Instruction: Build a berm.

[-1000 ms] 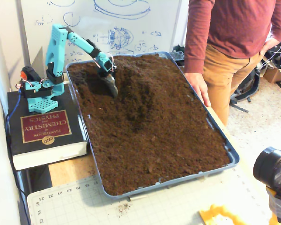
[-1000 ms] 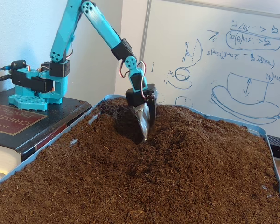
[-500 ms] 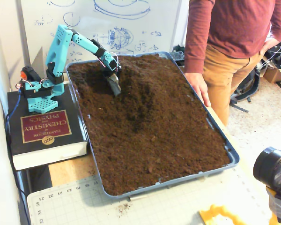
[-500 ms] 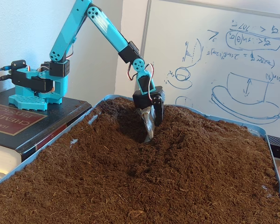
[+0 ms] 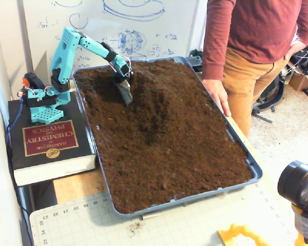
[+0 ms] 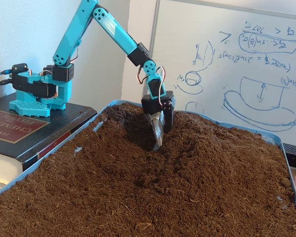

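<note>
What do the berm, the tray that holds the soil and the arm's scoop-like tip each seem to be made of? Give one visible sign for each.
Berm: loose dark brown soil, matte and crumbly, with fibrous grains.
Tray: probably plastic; its blue rim is smooth, thin and rounded.
Gripper: the tip in the soil looks like grey metal or glossy plastic, since it catches light; the arm's teal links look like printed plastic.

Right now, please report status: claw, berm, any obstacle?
Claw tip down in soil, jaws unclear. Berm low, rising beside it. Person's hand on tray rim.
</note>
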`<move>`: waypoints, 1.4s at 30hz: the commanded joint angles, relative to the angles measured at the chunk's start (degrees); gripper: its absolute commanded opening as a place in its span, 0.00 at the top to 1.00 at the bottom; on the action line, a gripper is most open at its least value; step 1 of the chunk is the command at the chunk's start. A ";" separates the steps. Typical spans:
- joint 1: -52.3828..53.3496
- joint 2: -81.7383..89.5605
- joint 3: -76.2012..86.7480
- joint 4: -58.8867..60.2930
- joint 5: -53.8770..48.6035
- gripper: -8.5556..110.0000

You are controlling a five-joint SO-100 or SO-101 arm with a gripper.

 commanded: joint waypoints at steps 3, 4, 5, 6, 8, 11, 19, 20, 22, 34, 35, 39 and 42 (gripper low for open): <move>0.26 10.81 -15.64 2.02 1.14 0.93; 0.26 11.43 -15.64 2.99 1.14 0.93; 0.26 12.04 -15.64 3.96 1.14 0.93; 0.26 12.48 -15.64 5.01 1.05 0.93; 0.26 13.36 -15.64 6.86 1.05 0.93; 0.26 14.50 -15.64 9.32 1.05 0.93; 0.26 16.08 -15.64 10.81 1.05 0.93; 0.26 16.17 -15.64 10.81 1.05 0.93; 0.53 16.26 -15.64 10.81 1.05 0.93; 1.58 24.96 -16.79 9.93 1.05 0.93; 2.37 25.66 -16.79 9.84 1.05 0.93; 5.54 26.46 -17.58 9.76 0.97 0.92; 8.09 23.82 -23.55 9.76 0.97 0.92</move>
